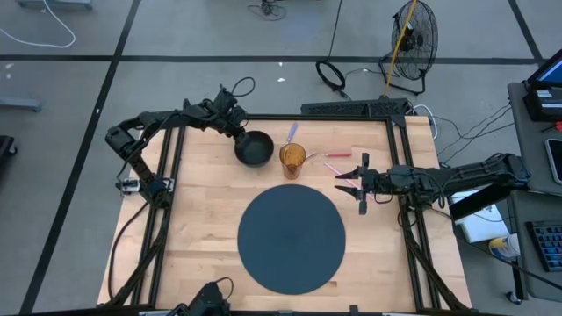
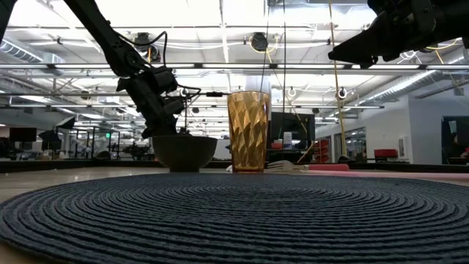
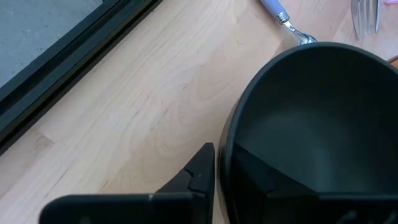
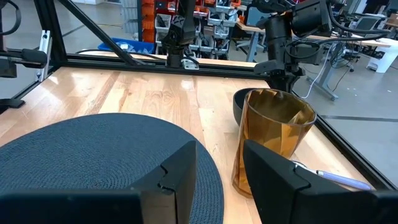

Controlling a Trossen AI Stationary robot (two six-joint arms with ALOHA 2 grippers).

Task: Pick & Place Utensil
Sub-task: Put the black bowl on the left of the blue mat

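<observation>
A black bowl [image 1: 255, 147] stands on its base on the wooden table, at the far side. My left gripper [image 1: 239, 132] is at its far-left rim, its two fingers on either side of the wall. Just right of the bowl stands an amber ribbed cup [image 1: 292, 159]. A spoon with a pale purple handle [image 1: 292, 132] lies behind the cup, and a pink-handled fork [image 1: 338, 156] lies to the cup's right. My right gripper [image 1: 362, 183] hangs open above the table, right of the cup, with nothing between its fingers. My left gripper has the bowl's rim [image 3: 225, 146] between its fingers, one finger [image 3: 199, 168] outside the wall and one [image 3: 267, 183] inside. The fingers slant down from the table's far left. The bowl stands upright on the table. Whether both fingers still press the wall cannot be told.
A large round dark woven placemat [image 1: 291, 239] covers the table's near middle. Black frame rails [image 1: 351, 109] run along the far edge and both sides. Bare wood lies left of the placemat and near the left rail.
</observation>
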